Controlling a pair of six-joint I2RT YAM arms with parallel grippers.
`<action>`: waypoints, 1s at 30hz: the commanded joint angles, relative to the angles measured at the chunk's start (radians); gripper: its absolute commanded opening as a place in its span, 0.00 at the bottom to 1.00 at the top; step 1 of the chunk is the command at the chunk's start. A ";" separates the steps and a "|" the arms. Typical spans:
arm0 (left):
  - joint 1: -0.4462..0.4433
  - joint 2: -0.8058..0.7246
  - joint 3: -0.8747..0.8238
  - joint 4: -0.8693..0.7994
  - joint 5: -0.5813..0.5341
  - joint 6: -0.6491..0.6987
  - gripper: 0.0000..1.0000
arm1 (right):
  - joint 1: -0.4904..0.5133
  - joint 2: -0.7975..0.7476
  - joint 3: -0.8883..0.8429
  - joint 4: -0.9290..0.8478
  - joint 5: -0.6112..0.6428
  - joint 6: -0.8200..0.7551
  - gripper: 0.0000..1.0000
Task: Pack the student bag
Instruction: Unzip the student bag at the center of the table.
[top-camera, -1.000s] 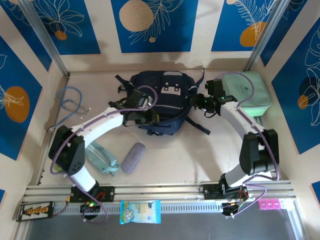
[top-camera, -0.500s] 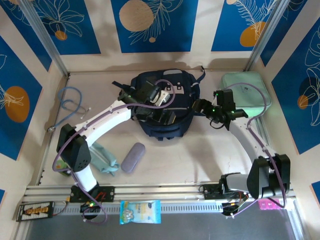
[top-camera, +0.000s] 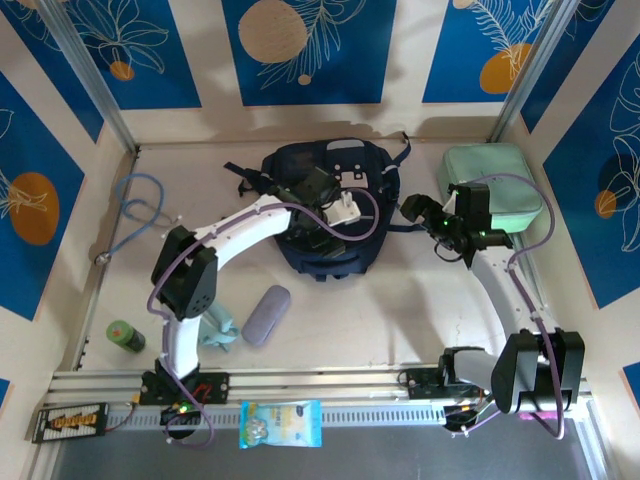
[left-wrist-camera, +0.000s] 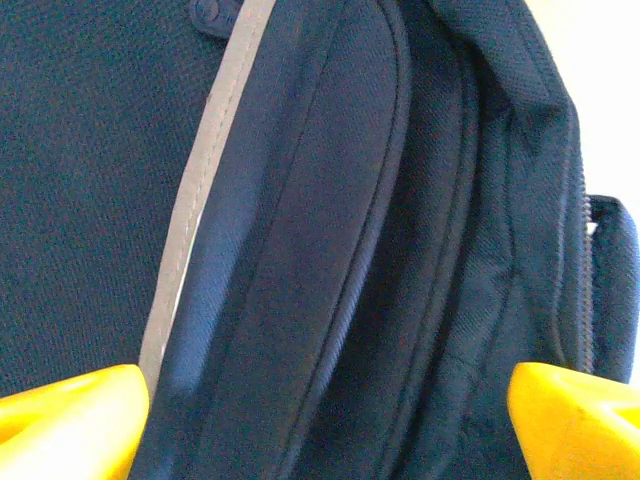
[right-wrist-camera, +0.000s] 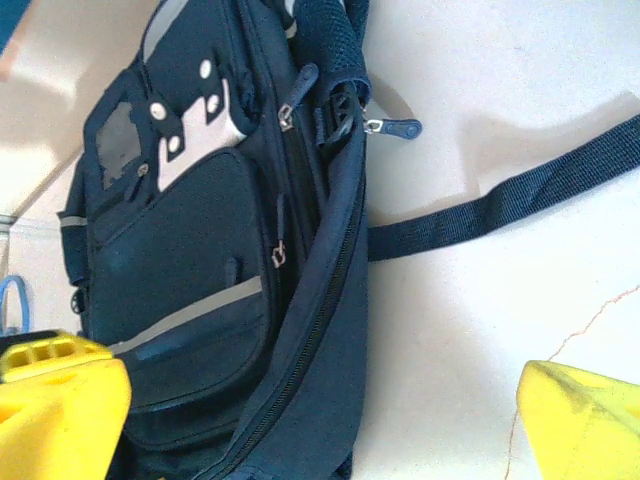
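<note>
Both claws stand wide and hold nothing. Seen from the left wrist, the left claw (left-wrist-camera: 320, 430) hangs close over the student bag (top-camera: 335, 165), one finger beside the grey trim stripe (left-wrist-camera: 190, 250) and the other out past the dark zip seam. The right claw (right-wrist-camera: 320, 415) sits off the bag's right side and looks along the gaping zip line (right-wrist-camera: 320, 290) and its pull tab (right-wrist-camera: 392, 127). The bag lies flat at the far middle of the surface (top-camera: 400, 310), with a black strap (right-wrist-camera: 500, 200) trailing away from it.

The step in hand looks like spreading the bag's mouth so that things can go in. To do it well, the left claw should come down astride one lip of the opening, not on the flat front pocket, and pinch a single layer of cloth. The fabric is limp, so a lift straight up is likelier to open the mouth than a sideways tug, which would drag the whole bag. The right claw should keep off the strap and take the opposite lip, or fetch the mint green case (top-camera: 510, 175) lying just to its right.
</note>
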 joint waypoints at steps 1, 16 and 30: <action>0.012 0.060 0.076 -0.012 0.008 0.136 0.88 | -0.009 -0.027 -0.014 0.017 -0.055 -0.014 0.99; 0.011 0.169 0.230 -0.088 -0.110 0.127 0.32 | -0.012 -0.016 -0.063 0.031 -0.068 0.068 1.00; 0.015 -0.137 0.013 0.094 -0.032 0.006 0.00 | 0.018 0.192 0.092 0.143 -0.277 0.044 0.95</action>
